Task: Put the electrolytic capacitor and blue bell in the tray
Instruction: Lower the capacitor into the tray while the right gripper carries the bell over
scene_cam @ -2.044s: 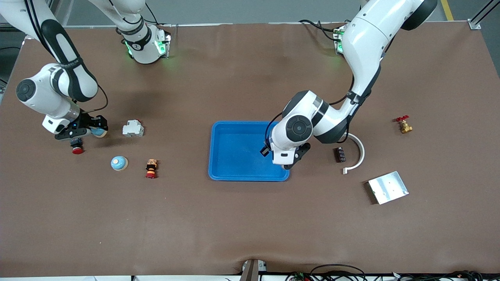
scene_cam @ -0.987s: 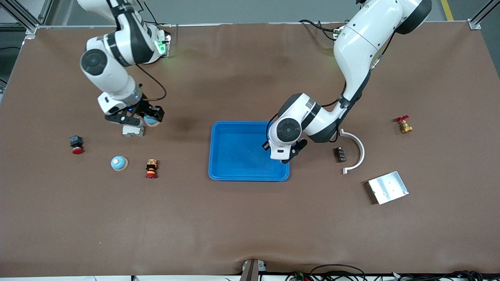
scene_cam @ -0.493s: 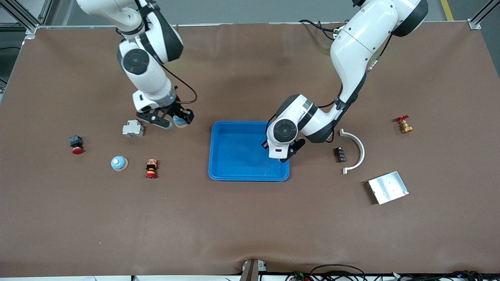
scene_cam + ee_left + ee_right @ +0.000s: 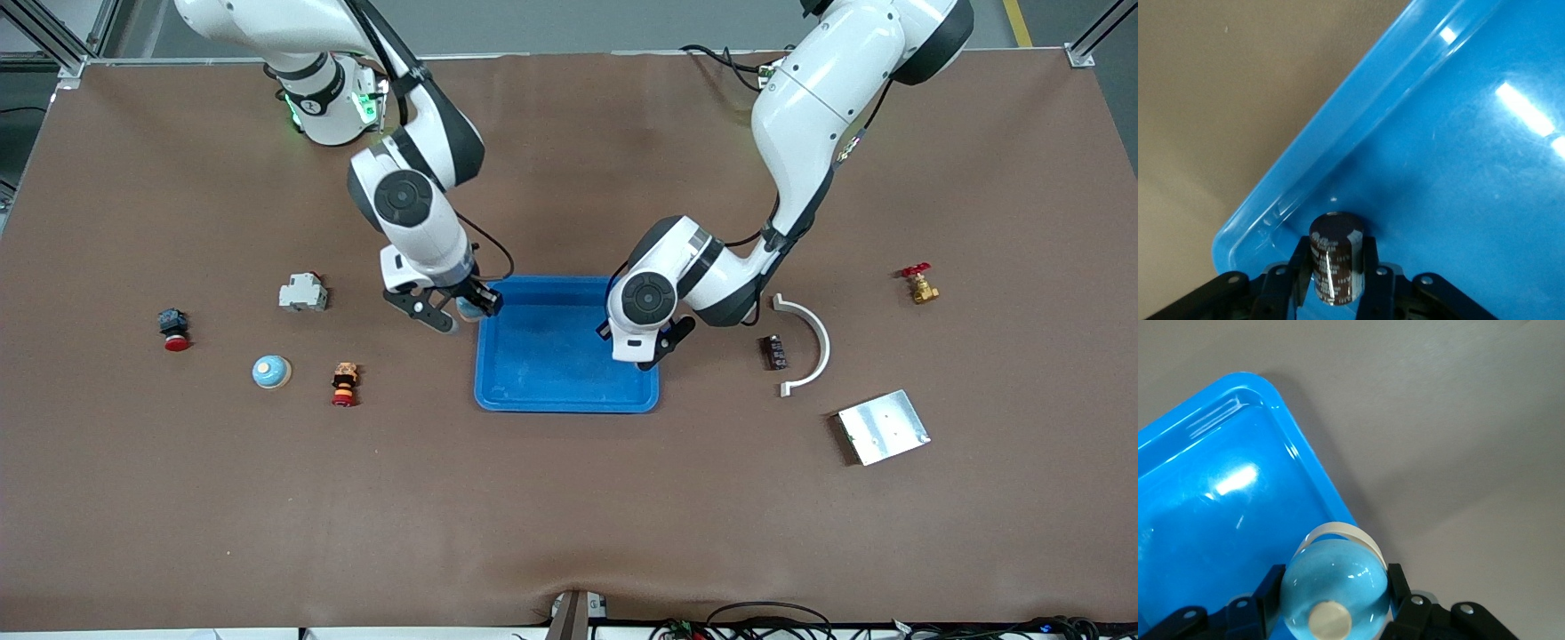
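Note:
The bright-blue tray (image 4: 498,398) lies mid-table. My left gripper (image 4: 656,353) hangs over the tray's corner toward the left arm's end, shut on a dark brown electrolytic capacitor (image 4: 1337,263), which is held just above the tray floor (image 4: 1458,167). The capacitor is hidden in the front view. My right gripper (image 4: 458,311) is over the tray's edge toward the right arm's end, shut on a light-blue bell (image 4: 1337,583) with a cream button. The bell (image 4: 467,307) hangs partly over the tray rim (image 4: 1308,463).
A second blue bell (image 4: 271,372) sits on the table beside an orange-red button stack (image 4: 344,383). A white breaker (image 4: 302,292) and a red push button (image 4: 174,331) lie toward the right arm's end. A dark terminal block (image 4: 776,352), white curved piece (image 4: 813,342), silver plate (image 4: 883,427) and brass valve (image 4: 918,283) lie toward the left arm's end.
My right arm has swung from its end of the table to the tray's edge, carrying the bell. My left gripper has shifted slightly over the tray, still shut on the capacitor.

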